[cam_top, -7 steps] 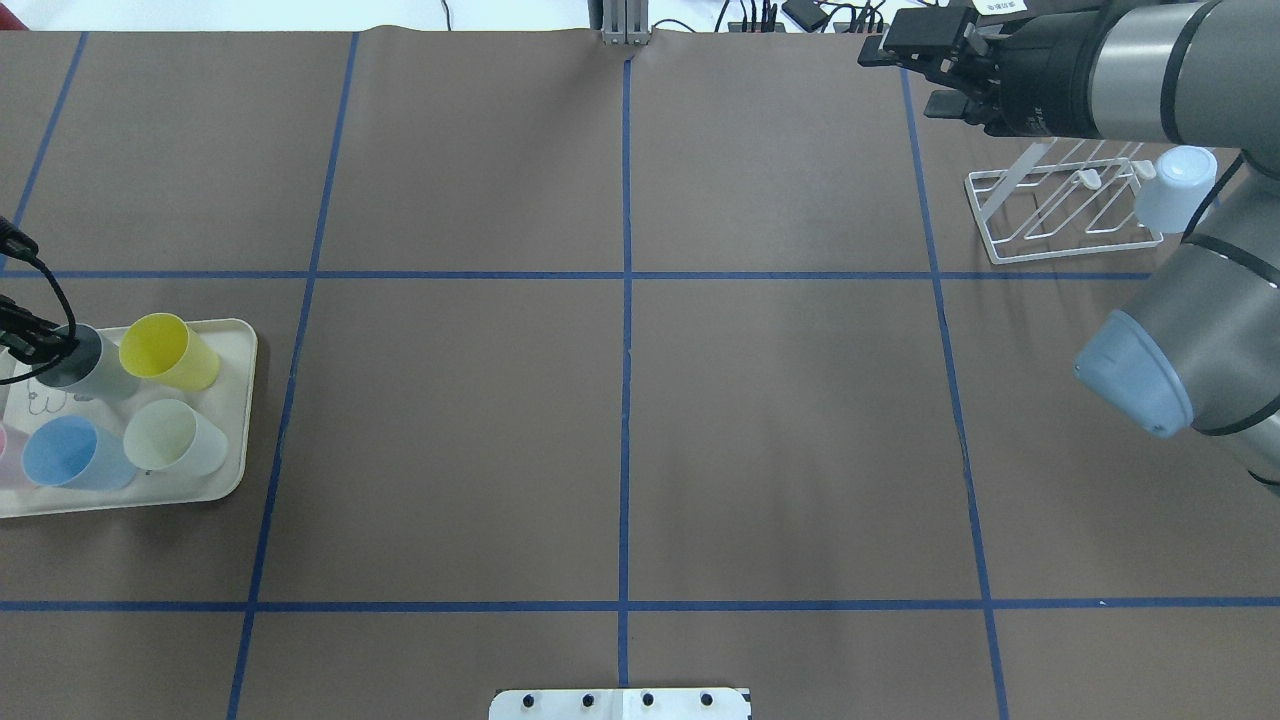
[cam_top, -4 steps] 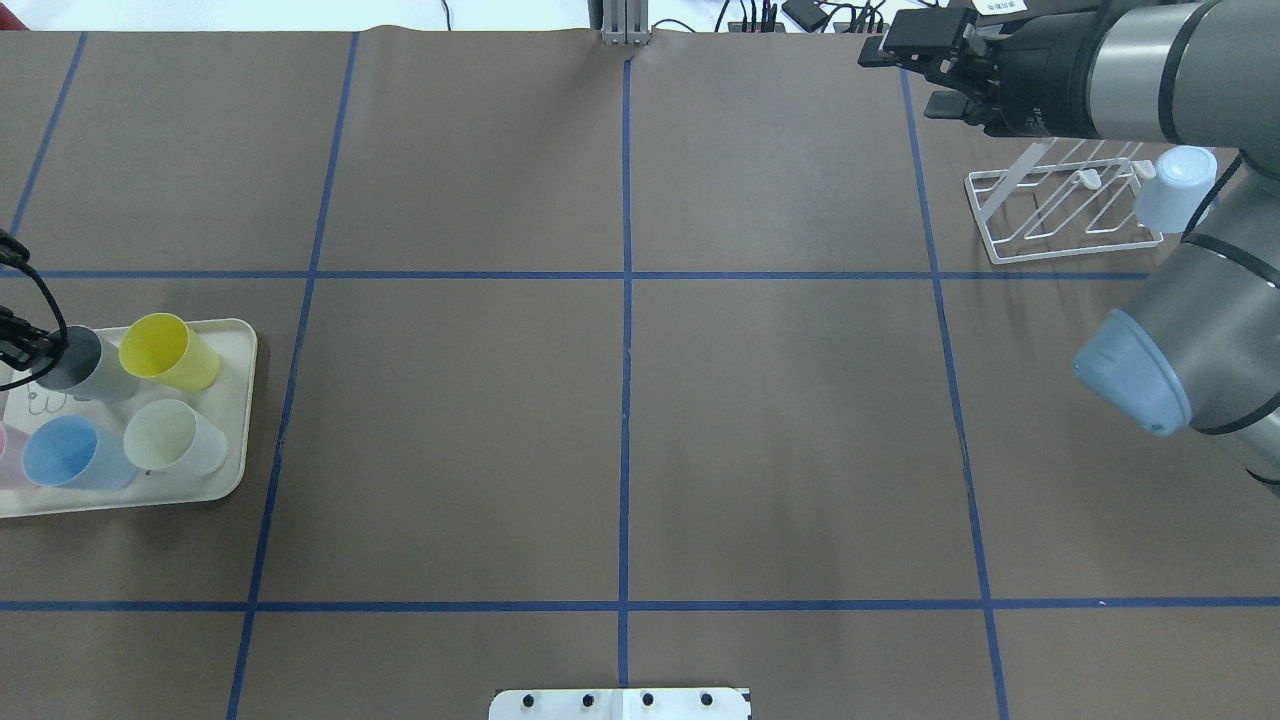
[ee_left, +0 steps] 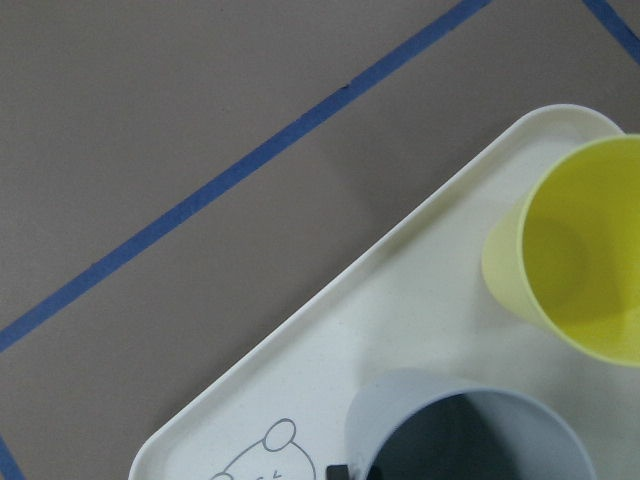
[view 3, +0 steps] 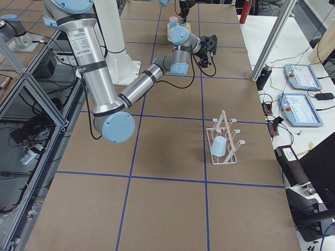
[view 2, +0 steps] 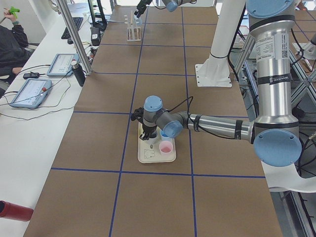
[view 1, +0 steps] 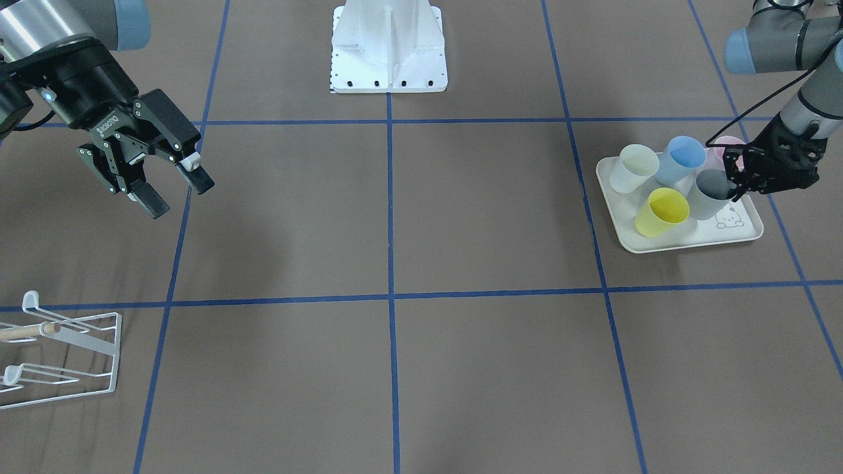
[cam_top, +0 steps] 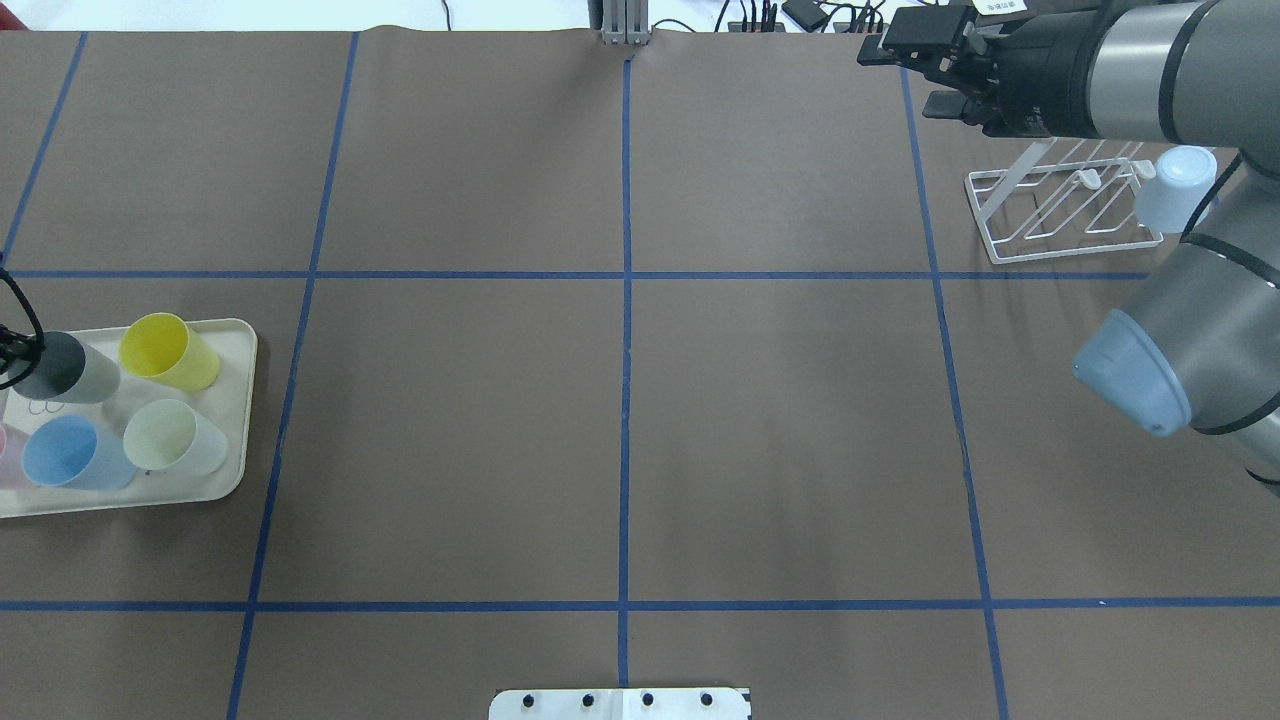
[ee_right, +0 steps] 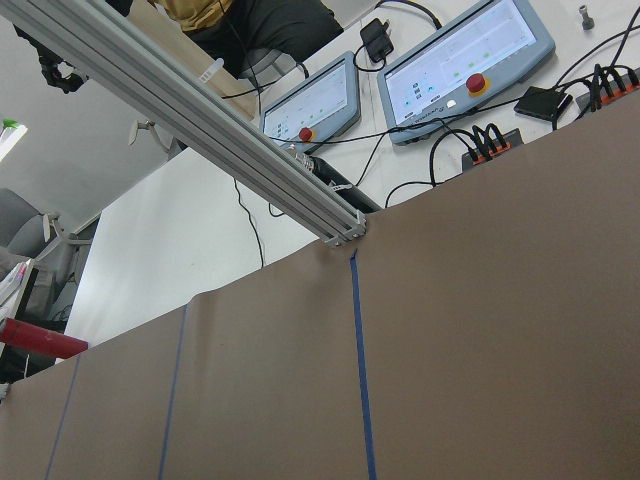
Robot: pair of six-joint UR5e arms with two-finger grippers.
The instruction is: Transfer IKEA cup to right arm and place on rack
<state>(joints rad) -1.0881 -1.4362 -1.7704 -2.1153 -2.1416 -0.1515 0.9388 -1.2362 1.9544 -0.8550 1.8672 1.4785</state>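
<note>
1. Two robot arms work over one brown surface (cam_top: 780,420) marked with blue tape lines.
2. One cream tray (view 1: 685,245) sits at the robot's left end of the surface and holds five cups: a grey cup (view 1: 703,203), a yellow cup (view 1: 662,210), a blue cup (view 1: 681,158), a pale green cup (view 1: 633,168) and a pink cup (view 2: 166,148).
3. One white wire rack (cam_top: 1060,205) stands at the robot's right end, with a sixth cup, a pale blue cup (cam_top: 1175,188), hanging upside down on it.
4. The left claw (view 1: 734,187) is slim and black. It is pinched onto the rim of the grey cup, on the side facing away from the yellow cup.
5. The grey cup is over the tray, tilted towards that claw, just beside the yellow cup and above a small animal drawing on the tray.
6. The right claw (view 1: 178,193) is bulky, spread wide and holds nothing.
7. The right arm (cam_top: 1150,70) holds it in the air near the rack, well apart from the grey cup.
</note>
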